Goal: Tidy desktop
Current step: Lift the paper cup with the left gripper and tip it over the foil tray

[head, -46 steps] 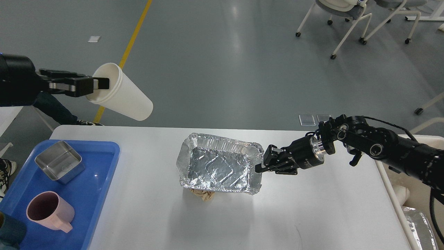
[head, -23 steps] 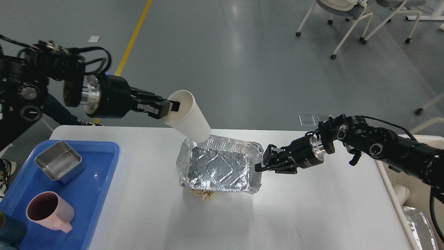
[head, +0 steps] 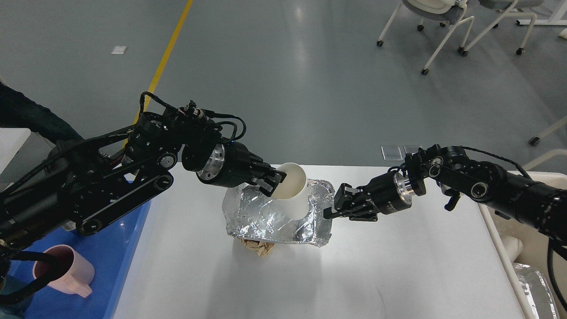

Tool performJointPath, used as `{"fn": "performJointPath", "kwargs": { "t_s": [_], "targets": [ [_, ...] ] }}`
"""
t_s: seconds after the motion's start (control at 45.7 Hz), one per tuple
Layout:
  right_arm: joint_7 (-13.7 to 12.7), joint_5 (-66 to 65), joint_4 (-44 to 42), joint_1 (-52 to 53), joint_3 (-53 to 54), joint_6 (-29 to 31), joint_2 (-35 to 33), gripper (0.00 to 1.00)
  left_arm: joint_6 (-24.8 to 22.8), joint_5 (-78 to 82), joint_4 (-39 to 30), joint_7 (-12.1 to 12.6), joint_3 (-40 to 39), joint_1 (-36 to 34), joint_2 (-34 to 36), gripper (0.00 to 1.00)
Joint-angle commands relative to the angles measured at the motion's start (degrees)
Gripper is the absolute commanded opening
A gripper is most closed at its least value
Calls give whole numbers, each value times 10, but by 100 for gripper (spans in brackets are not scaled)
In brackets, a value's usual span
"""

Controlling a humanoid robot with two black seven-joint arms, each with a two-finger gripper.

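Hands first: the left hand [head: 274,181] pinches the rim of a white paper cup [head: 292,190], one finger inside the mouth and one outside. The cup stands nearly upright, mouth up, its base still in the air above a foil tray [head: 261,217]. That tray is held up over the middle of the desk [head: 398,266], its long axis running left to right, and its near wall looks crumpled. The right hand [head: 330,212] is clenched on the tray's right rim, holding that edge from the side. So both hands meet at the tray: the left arm comes in from the upper left over the cup, the right arm from the right at rim height.

A crumpled brown paper wad [head: 259,249] pokes out from under the tray's near edge, lying on the desk below it. At the far left, partly hidden by the left arm, a blue tray [head: 115,261] carries a pink mug [head: 71,274]. At the right edge of the desk stands a cream bin [head: 514,243].

The cup appears to be going into the foil tray, so the two can leave together. The bin lies to the right of both hands, and the right arm is the nearer to it. If the tray travels that way, it goes short end first, along its long axis. The paper wad would be left on the desk, nearer the left hand.
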Motion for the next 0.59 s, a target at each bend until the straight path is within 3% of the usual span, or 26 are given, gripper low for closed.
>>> {"fn": "performJointPath", "kwargs": {
  "t_s": [0.0,0.153,0.307,0.438,0.569],
  "targets": [
    [0,0,0,0,0,0,1,0,2,10,2,1,3,4,-2,4],
    [0,0,0,-1,0,0,2,0,14,29,10,-1,3,13,-18,12],
    [0,0,1,-2,0,0,1,0,16,32,21,-1,3,25,-39,54],
    [0,0,0,-3,0,0,0,0,22,32,23,-1,3,31,-46,76],
    [0,0,-1,-3,0,0,0,0,25,32,23,-1,3,32,-51,79]
  ]
}}
